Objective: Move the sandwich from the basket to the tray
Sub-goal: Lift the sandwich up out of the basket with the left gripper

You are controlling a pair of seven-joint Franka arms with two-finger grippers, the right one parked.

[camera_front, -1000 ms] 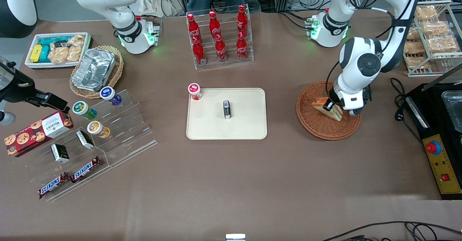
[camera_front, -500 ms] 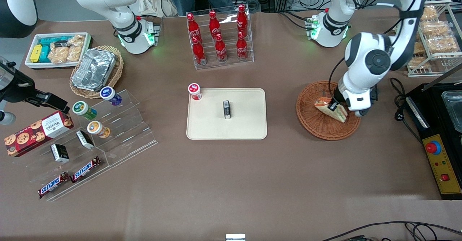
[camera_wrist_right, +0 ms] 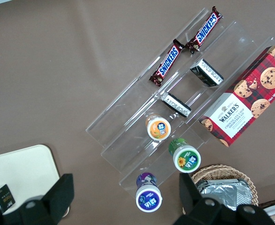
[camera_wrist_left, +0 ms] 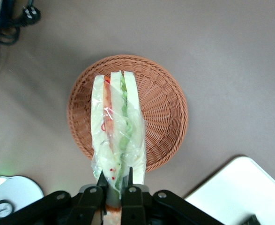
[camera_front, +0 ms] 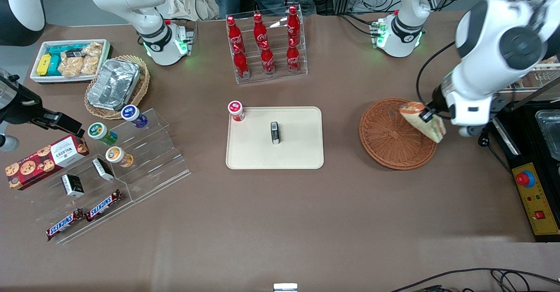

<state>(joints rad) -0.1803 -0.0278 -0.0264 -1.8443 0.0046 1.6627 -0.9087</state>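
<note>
Here, gripper (camera_front: 425,117) at right of frame, jaws pinching sandwich (camera_front: 423,122) (wrapped) above basket (camera_front: 389,139); tray (camera_front: 297,152) at centre.

Snickers bars (camera_wrist_right: 185,48): "SNICKERS" on both wrappers, lying on the clear acrylic step shelf (camera_wrist_right: 142,122)
Cookie box (camera_wrist_right: 244,94): "WALKERS", red tartan box, smaller print under it unreadable
Red bottles (camera_front: 264,42): white Coca-Cola script, in the clear rack
Gripper (camera_wrist_left: 114,183): no text on it
Sandwich (camera_wrist_left: 116,129): no readable label on wrapper
</note>
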